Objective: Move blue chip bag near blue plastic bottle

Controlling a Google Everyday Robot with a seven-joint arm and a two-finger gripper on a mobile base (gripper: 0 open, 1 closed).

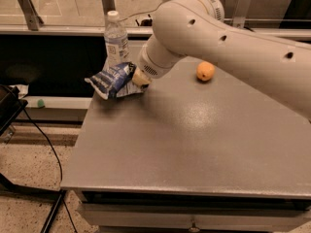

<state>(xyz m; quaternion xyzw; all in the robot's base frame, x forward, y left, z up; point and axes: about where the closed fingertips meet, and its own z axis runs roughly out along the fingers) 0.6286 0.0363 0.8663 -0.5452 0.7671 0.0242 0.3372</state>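
Note:
The blue chip bag (pixel 112 80), dark-blue crumpled foil with white print, lies at the table's far left corner, partly over the left edge. The blue plastic bottle (pixel 115 39), clear with a white cap and pale label, stands upright just behind the bag, very close to it. My gripper (pixel 138 79) is at the right end of the bag, at the tip of the big white arm (pixel 214 33), low over the table. The arm's wrist hides most of the gripper.
A small round orange fruit (pixel 205 71) lies on the grey table (pixel 194 140) to the right of the gripper. The table's left edge runs right by the bag. A black cable and dark equipment are on the floor at left.

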